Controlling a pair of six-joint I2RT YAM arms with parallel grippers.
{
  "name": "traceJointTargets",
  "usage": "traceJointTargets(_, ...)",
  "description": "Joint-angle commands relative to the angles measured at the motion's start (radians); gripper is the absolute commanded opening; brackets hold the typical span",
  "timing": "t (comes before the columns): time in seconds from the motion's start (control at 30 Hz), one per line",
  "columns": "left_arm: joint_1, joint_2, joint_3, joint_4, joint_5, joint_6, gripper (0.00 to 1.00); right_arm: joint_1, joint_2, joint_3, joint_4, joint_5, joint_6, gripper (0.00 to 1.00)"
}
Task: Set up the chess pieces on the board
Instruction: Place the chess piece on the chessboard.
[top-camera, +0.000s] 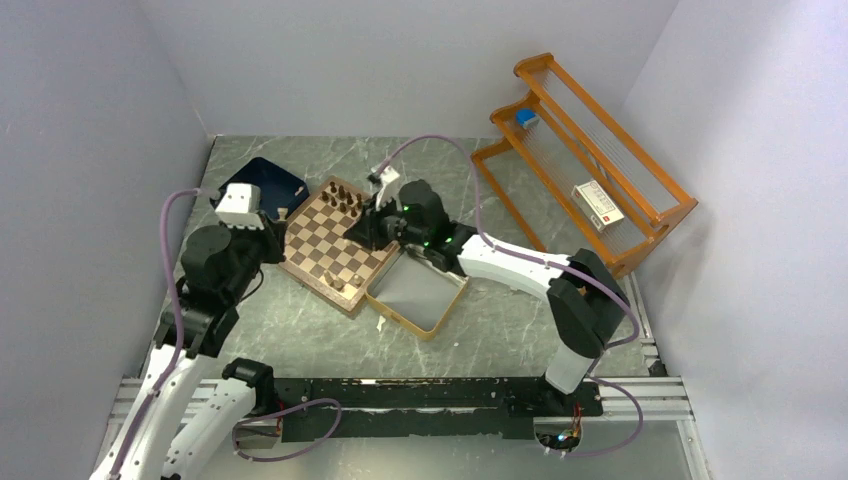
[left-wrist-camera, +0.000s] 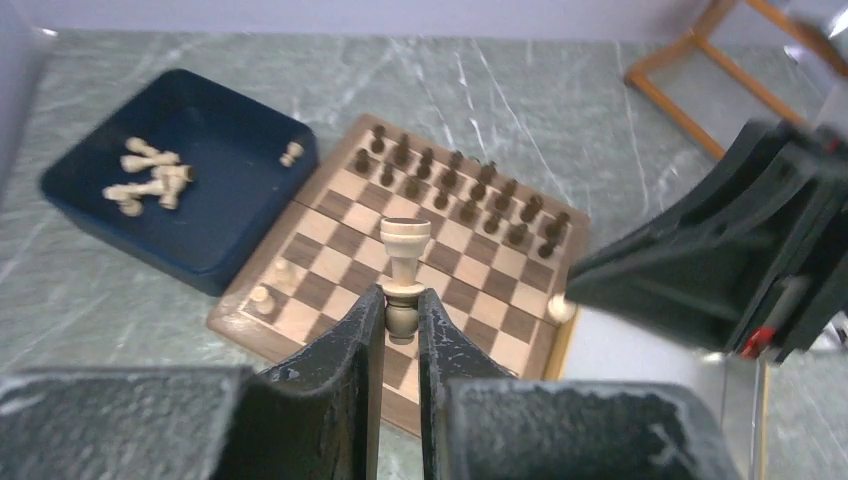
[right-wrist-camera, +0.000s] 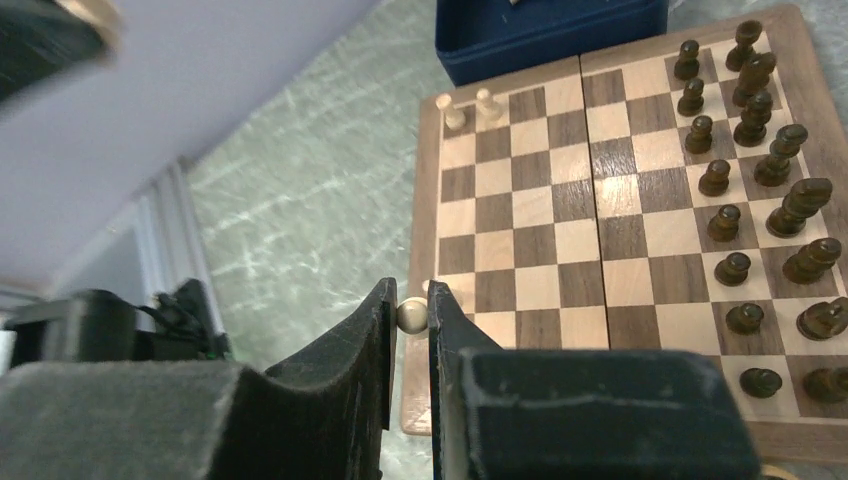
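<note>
Looks like a robotics lab test cell rather than a home or shop. Boxed in by plain pale walls (top-camera: 400, 60) around a grey marble-patterned worktop (top-camera: 300, 340), with a left arm (top-camera: 180, 390) and right arm (top-camera: 520, 265) bolted to aluminium rails (top-camera: 660, 385) at the near edge and lilac cables (top-camera: 166, 235) looping loose. Dressed with staged props: a board (top-camera: 325, 245), a navy tray (top-camera: 285, 180), an orange wooden rack (top-camera: 590, 160).
</note>
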Motion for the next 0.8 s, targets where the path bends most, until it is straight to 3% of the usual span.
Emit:
traceJointTargets(0.0,-0.005,-0.098,-0.021,-0.013,-0.178,-0.007,0.09,0.068,0.073,0.048,-0.033,0.168,-0.196,0.09)
traceJointTargets(0.23,-0.004,-0.168,-0.028,-0.006,-0.229,0.000,0.10,0.142,0.154,0.044,-0.031,0.269,-0.321,0.09)
traceJointTargets(0.77,-0.003,-0.175,-0.032,0.010,-0.221,0.005,0.10,0.185,0.281,0.064,0.008,0.315,-0.354,0.08)
